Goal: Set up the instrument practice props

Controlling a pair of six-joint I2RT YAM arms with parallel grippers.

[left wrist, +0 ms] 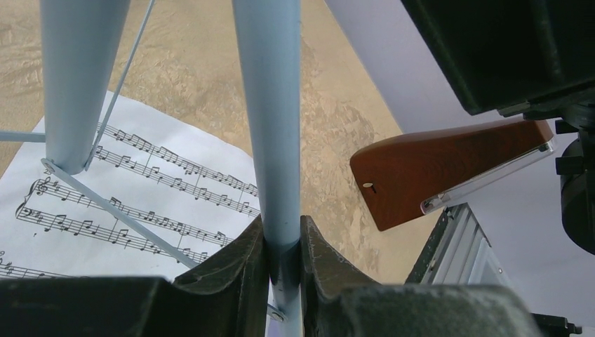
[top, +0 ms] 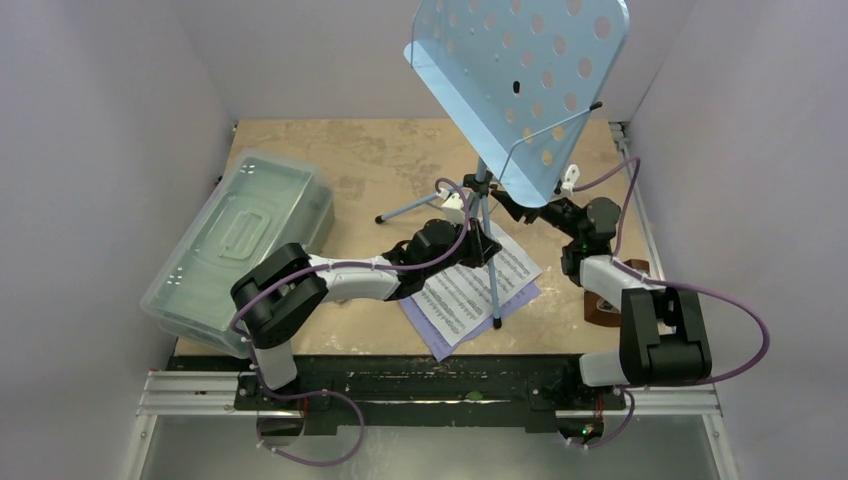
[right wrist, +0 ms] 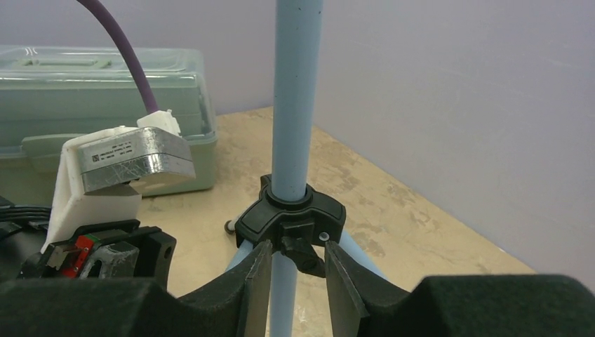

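In the top view, the light-blue tripod music stand with perforated metal desk [top: 520,80] is seen upright at the middle of the tan worktop [top: 330,150]. One of its feet is planted on the white and lilac sheet-music pages [top: 470,290]. The stand is judged light but top-heavy, with its broad desk tilted high above thin legs. The stiff, smooth painted pole, low down, is judged the best place for it to be held. The pole is approached from either side by the left fingers [top: 487,245] and the right fingers [top: 505,205].

In the left wrist view, the left fingers are closed tight on a blue tube of the stand, with no gap to be seen. A small brown pyramid metronome with clear cover [left wrist: 435,175] lies tipped over near the worktop edge.

In the right wrist view, the right fingers are partly open around the clamp knob on the pole's black plastic collar [right wrist: 291,217]. They appear to be still closing.
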